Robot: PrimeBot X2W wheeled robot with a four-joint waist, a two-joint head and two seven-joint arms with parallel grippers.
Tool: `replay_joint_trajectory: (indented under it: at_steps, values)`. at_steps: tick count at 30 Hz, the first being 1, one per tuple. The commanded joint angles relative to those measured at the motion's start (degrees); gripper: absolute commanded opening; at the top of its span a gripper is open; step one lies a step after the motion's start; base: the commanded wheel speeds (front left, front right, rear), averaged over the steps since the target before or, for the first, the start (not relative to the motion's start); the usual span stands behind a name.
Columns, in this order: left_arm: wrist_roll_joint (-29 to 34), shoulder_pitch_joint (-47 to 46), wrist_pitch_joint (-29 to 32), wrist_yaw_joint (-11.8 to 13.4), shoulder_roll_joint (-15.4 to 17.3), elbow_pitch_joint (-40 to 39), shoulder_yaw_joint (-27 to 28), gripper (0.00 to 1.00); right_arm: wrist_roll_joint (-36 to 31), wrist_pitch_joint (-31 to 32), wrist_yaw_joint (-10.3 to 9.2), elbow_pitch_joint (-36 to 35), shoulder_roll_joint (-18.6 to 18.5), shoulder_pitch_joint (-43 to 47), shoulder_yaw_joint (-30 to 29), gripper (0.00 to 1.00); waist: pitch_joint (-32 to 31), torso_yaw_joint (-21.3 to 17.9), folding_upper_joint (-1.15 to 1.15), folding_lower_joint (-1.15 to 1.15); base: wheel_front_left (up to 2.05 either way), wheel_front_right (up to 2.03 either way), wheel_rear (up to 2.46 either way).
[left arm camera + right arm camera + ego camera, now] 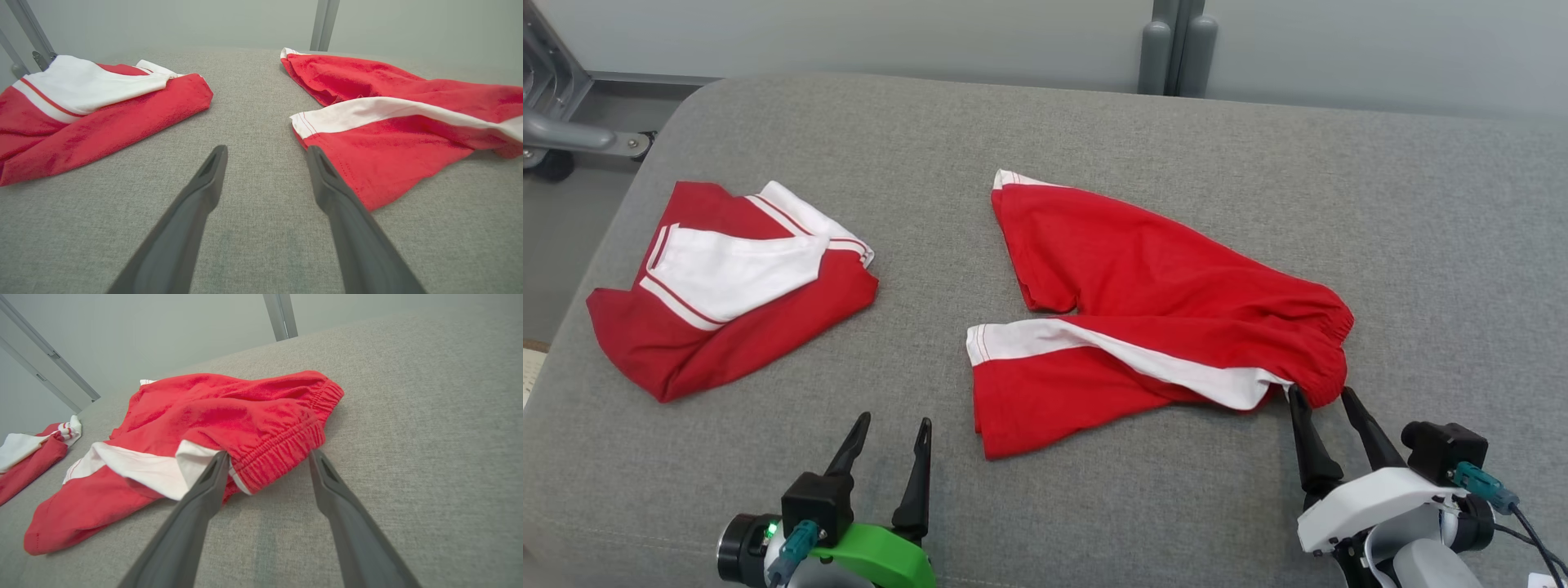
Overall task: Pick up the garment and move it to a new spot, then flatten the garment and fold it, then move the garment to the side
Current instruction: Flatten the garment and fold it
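The red, white-striped cloth shorts (1160, 302) lie crumpled on the grey fabric surface (1094, 122). Your right claw (1320, 392), open, straddles the elastic waistband (282, 457). Your left claw (894, 420), open, hovers beside a leg hem (300, 124). Grip both ends, then pull taut.

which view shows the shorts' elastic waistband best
Right wrist view: the gathered waistband lies close up by the open right gripper. Head view shows it small, at the shorts' right end; left wrist view mostly crops it.

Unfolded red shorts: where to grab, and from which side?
Grip the gathered elastic waistband of the shorts, coming from the near right edge. It bunches up off the grey cushion there, and the open right gripper points at it.
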Motion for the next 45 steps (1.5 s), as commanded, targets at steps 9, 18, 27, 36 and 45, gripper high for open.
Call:
replay_joint_trajectory:
  at_steps: [9, 18, 27, 36, 45]
  values:
    - [0.71, 0.33, 0.06, -0.16, 0.13, -0.62, -0.33, 1.0, 2.43, -0.18, -0.06, 0.81, -0.04, -0.01, -0.34, 1.0, 0.32, 0.68, 0.0, 0.0, 0.0, 0.0, 0.0]
    - [0.64, 0.84, 0.06, -0.4, 0.13, -0.54, -0.85, 1.0, 4.66, -0.18, -0.06, -0.05, 0.71, 2.57, 0.12, 1.0, -0.45, 0.08, 0.0, 0.0, 0.0, 0.0, 0.0]
    - [0.63, 0.74, 0.06, -0.41, 0.13, -0.69, -1.12, 1.0, 5.78, -0.18, -0.06, -1.02, 0.16, 0.72, 1.1, 1.0, -0.13, 0.15, 0.0, 0.0, 0.0, 0.0, 0.0]
    - [0.42, 1.15, 0.06, -0.37, 0.13, -0.52, -1.07, 1.0, 6.12, -0.18, -0.06, -2.94, -0.22, 0.62, 0.34, 0.0, 0.34, 0.04, 0.0, 0.0, 0.0, 0.0, 0.0]
    - [0.23, -0.48, 0.06, -0.63, 0.13, -0.61, -1.9, 1.0, 6.09, -0.18, -0.06, -0.79, -1.63, -5.07, -0.1, 0.0, 1.57, 0.36, 0.0, 0.0, 0.0, 0.0, 0.0]
